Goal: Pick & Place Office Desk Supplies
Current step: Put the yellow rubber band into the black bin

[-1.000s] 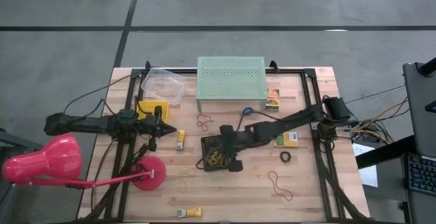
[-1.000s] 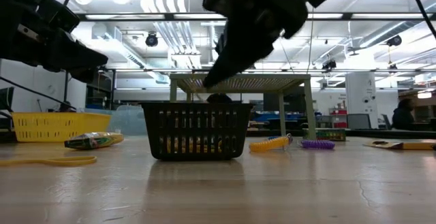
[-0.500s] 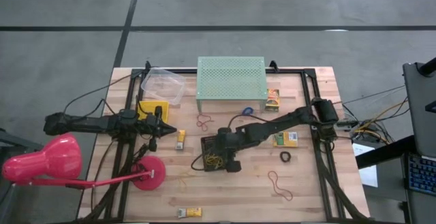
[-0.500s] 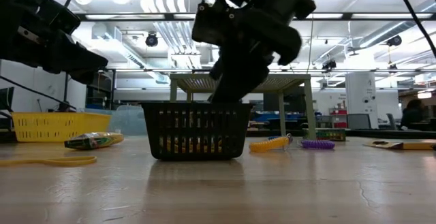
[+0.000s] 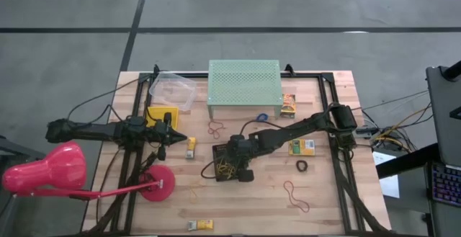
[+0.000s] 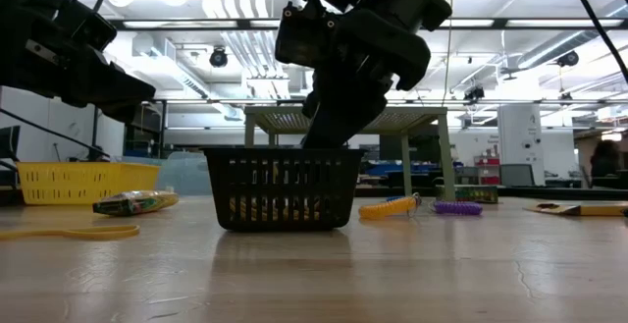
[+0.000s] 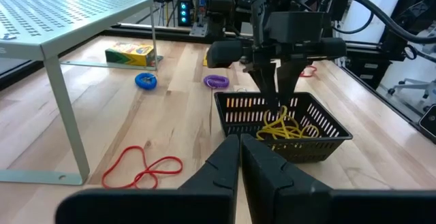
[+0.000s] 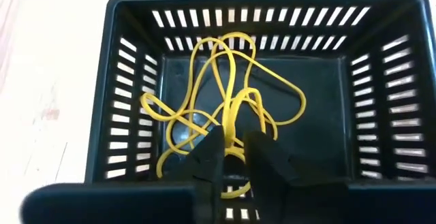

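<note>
**Yellow band may snag on the way out**

The right gripper [image 8: 231, 157] hangs inside the black basket [image 5: 218, 150], its fingers a narrow gap apart with a strand of the yellow bands [image 8: 225, 125] running between them. Whether that strand is free or pinched I cannot tell. The bands lie tangled on the basket floor.

The likely failure: if the fingers lift before the strand drops clear, the loop drags up with them and may pull the whole tangle, or tip the light basket. A wider opening first looks safer.

The basket walls stand clear of the fingers, so there is room to their sides. The green stand [image 5: 244, 86] lies just beyond the basket, and the right arm crosses above the table.

The left gripper [image 5: 178, 137] waits with fingers together near the table's left side, beside a small yellow box [image 5: 191, 146]. Red bands [image 5: 215, 128] and [image 5: 294, 194], a black ring [image 5: 302, 166] and a blue ring [image 5: 262, 117] lie on open wood, well apart.
</note>
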